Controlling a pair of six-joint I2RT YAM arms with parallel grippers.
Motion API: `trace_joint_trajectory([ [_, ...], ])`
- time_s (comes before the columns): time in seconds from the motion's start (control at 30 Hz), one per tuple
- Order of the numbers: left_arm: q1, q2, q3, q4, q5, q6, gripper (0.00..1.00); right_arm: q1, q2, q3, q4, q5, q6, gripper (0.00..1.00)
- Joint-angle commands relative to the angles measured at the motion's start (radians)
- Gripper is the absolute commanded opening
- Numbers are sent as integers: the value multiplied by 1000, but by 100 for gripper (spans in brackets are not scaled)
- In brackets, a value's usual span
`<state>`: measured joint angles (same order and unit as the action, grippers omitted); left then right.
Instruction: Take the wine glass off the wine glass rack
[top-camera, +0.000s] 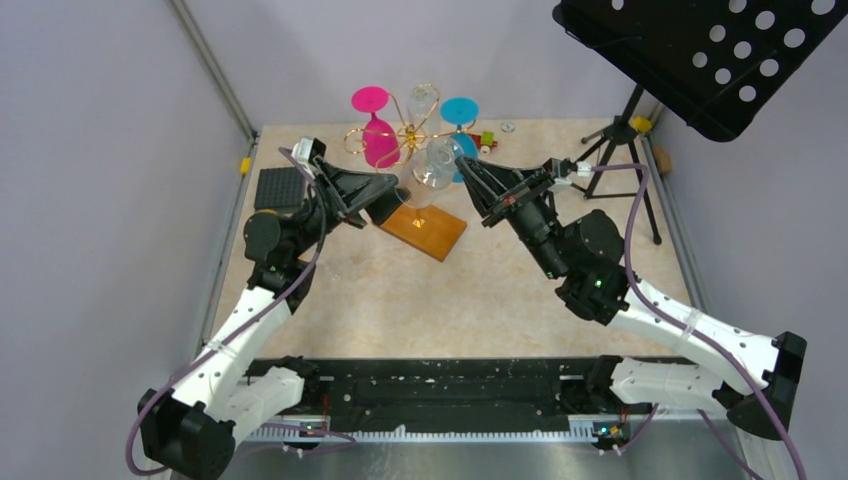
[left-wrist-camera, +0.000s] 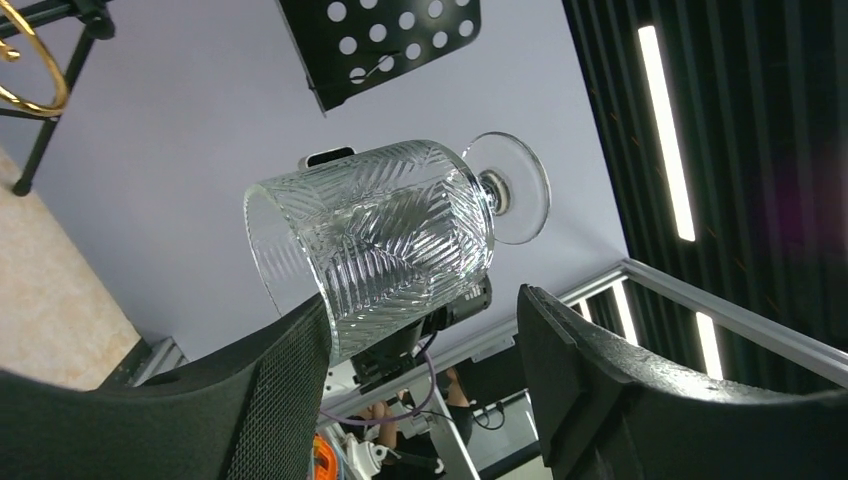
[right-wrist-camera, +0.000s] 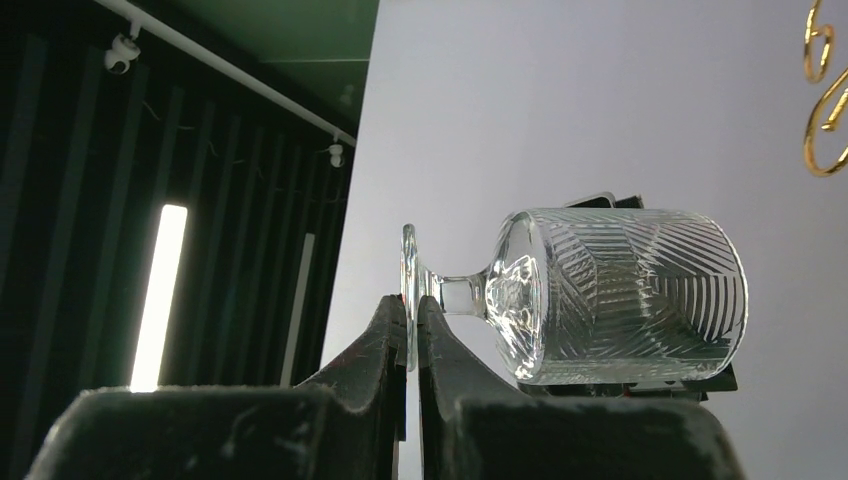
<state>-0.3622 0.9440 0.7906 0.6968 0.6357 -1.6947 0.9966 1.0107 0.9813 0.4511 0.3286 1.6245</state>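
My right gripper (right-wrist-camera: 412, 305) was clenched on the round foot of the clear wine glass (right-wrist-camera: 620, 295), with the thin disc pinched edge-on between its two fingers. The glass lay on its side beyond those fingertips. Its stem was level and its cut-patterned bowl pointed away toward my other arm.

My left gripper (left-wrist-camera: 420, 305) stood released, with its fingers spread wide to either side of that same bowl. One finger (left-wrist-camera: 290, 380) sat close under the bowl's wall, though I could not tell whether it touched. The other stood apart, so that gripper grasped nothing.

In the right wrist view, two gold curls sat above and past the bowl's mouth, apart from the glass. From above, the glass hung between my two grippers, just in front of the wine glass rack (top-camera: 412, 130). The rack's orange-brown wooden base (top-camera: 430, 235) lay on the table below them.

I counted four glasses. One was the glass I held. The other three were among the rack's wire arms just beyond my fingertips:
- one pink glass (top-camera: 378, 140), foot upward
- one blue glass (top-camera: 460, 110), foot upward
- one second clear glass (top-camera: 424, 98), behind the stem

There was one rack. One black music stand (top-camera: 690, 50) stood far out past my right gripper. One black square pad (top-camera: 278, 187) lay just outside my left gripper.
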Motion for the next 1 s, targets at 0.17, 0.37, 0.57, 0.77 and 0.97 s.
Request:
trace_joint_trajectory([
  [0.17, -24, -47, 75, 178, 2, -15, 58, 1, -3, -7, 133, -18, 58, 0],
  [0.37, -25, -39, 81, 203, -8, -12, 40, 1, 8, -41, 151, -26, 91, 0],
  [0.57, -24, -7, 82, 284, -22, -39, 29, 2, 16, -69, 157, -32, 117, 0],
  [0.77, -24, 3, 83, 313, -43, -27, 0, 1, 3, -99, 145, 3, 112, 0],
  [0.97, -24, -5, 89, 258, -46, 39, 0, -4, -23, -124, 89, 60, 85, 34],
])
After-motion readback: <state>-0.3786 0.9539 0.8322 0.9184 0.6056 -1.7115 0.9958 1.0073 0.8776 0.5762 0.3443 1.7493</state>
